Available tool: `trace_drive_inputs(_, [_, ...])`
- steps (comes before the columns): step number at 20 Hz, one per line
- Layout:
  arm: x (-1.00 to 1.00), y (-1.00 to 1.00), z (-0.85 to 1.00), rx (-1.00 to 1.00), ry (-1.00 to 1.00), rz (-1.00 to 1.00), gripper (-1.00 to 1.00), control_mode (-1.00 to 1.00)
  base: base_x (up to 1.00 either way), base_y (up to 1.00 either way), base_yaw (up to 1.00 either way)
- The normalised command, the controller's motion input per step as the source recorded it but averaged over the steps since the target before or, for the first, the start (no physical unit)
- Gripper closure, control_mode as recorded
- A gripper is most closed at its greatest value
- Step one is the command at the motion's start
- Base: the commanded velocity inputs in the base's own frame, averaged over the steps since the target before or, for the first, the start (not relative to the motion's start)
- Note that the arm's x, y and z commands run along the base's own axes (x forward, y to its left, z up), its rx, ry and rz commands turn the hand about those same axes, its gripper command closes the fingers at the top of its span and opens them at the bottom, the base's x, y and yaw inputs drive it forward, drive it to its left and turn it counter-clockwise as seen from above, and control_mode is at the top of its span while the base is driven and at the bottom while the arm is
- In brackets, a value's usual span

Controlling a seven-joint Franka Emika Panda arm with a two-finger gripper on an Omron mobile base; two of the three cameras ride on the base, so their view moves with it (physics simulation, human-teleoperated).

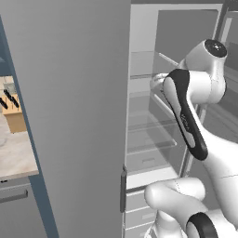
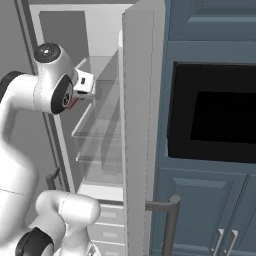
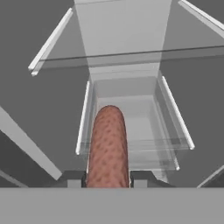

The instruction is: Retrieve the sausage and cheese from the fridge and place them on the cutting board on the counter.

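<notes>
I have the gripper (image 3: 107, 179) pinching the sausage (image 3: 107, 146) lengthwise between its fingers, above the fridge (image 1: 69, 93) shelves, ready for carrying to the cutting board.

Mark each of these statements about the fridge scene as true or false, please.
1. The gripper is shut on the sausage. True.
2. The fridge doors are closed. False: the fridge is open and its glass shelves show.
3. The sausage lies on the cutting board. False: it is held between the fingers, inside the fridge.
4. A knife block stands on the counter. True.
</notes>
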Motion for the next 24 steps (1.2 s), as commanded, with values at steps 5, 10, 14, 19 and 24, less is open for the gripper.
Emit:
trace_drive_inputs(5, [-0.74,0.00,-0.68,0.00,0.03,0.00,1.00,-1.00,0.00,0.00,0.00])
trace_drive_inputs(10, [-0.34,0.00,-0.92,0.00,0.12,-0.01,1.00,-1.00,0.00,0.00,0.00])
trace_drive_inputs(14, [-0.32,0.02,-0.76,0.00,0.07,-0.01,1.00,-1.00,0.00,0.00,0.00])
trace_drive_inputs(19, [-0.09,0.00,-0.19,-0.01,0.04,0.00,1.00,-1.00,0.00,0.00,0.00])
trace_drive_inputs(24, [0.00,0.00,0.00,0.00,0.00,0.00,1.00,1.00,-0.17,0.00,0.02])
